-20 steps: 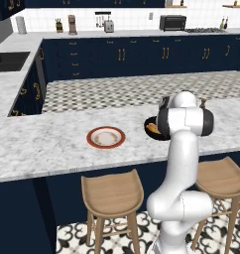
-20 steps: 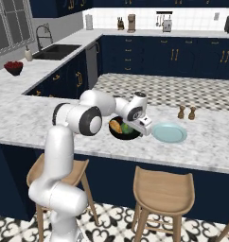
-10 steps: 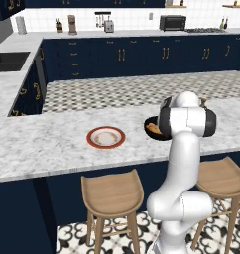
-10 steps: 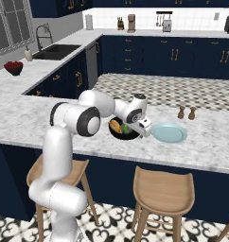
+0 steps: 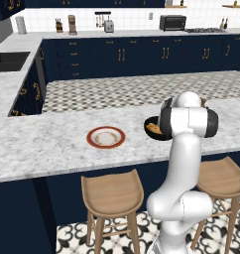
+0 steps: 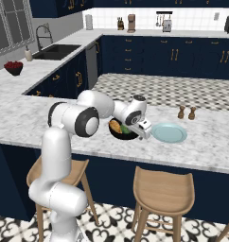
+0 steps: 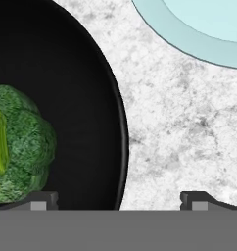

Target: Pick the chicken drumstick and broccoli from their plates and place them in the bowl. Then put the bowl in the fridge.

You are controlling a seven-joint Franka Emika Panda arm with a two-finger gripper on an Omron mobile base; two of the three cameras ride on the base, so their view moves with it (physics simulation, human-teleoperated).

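The tool [image 7: 119, 198] is wide open (holding nothing) over the black bowl's [image 7: 86, 112] rim. The broccoli [image 7: 20, 144] and chicken drumstick [image 5: 152, 128] lie inside the bowl.

Two base cameras sit behind me, left and right, looking forward and down over my arm across the marble counter [image 5: 42, 144]. Both take in the black bowl [image 6: 117, 134] from opposite sides. My hand camera looks straight down, very close, on the bowl's rim [image 7: 121, 122] and pale blue-green plate [image 7: 189, 34].
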